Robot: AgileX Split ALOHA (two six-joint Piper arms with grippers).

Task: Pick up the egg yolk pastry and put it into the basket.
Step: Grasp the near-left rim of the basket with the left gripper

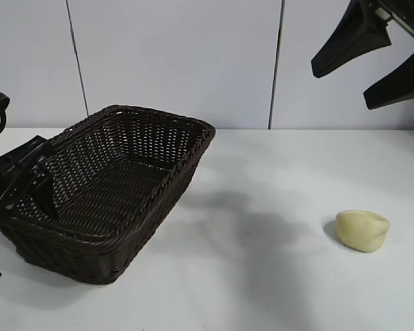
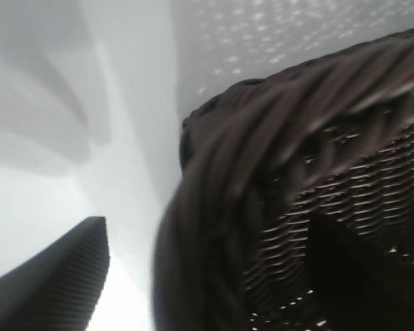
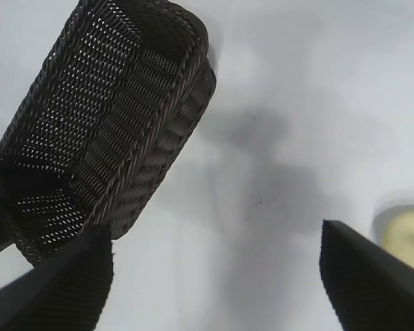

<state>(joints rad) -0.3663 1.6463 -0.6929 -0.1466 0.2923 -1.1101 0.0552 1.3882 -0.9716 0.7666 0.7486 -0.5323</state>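
Right gripper [image 1: 372, 65]: fingers spread wide, empty, high above table [image 1: 276, 276]. Left gripper [image 1: 24, 183]: spread wide, straddling basket [image 1: 152, 131] wall. Egg yolk pastry [image 1: 362, 229]: on table, well apart from basket. Risk: soft, rounded pastry may roll or squash under an off-centre pinch.

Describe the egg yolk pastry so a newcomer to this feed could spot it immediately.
Start from the big dark wicker basket on the white table's left side, then look right across bare tabletop. The egg yolk pastry sits alone near the right edge, below the raised open right gripper. It is the only small, pale yellow, rounded lump there.
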